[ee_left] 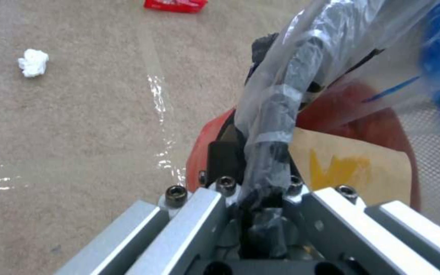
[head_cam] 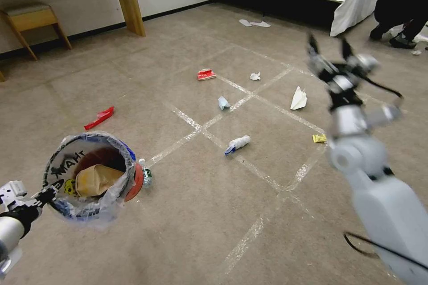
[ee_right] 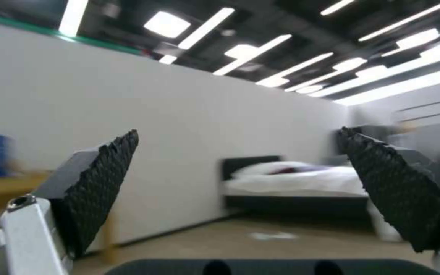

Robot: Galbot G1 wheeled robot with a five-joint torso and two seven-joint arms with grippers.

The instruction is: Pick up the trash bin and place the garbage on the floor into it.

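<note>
Left hand (head_cam: 44, 196) grips 1 trash bin (head_cam: 91, 173); right hand (head_cam: 330, 46) hangs spread, empty, above 8 garbage pieces (head_cam: 237, 143).

one trash bin (head_cam: 91, 173), two plastic bottles (head_cam: 237, 144), two red wrappers (head_cam: 99, 117), one yellow packet (head_cam: 319, 138), two end effectors (head_cam: 329, 46)

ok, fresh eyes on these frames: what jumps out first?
The left pincer grips the rim of the red trash bin, held low on the robot's left, with a crumpled brown paper bag already inside. The right pincer is raised with its jaws wide open and nothing in them. Litter dots the taped carpet: a plastic bottle in the middle, a white paper wad farther right.
</note>
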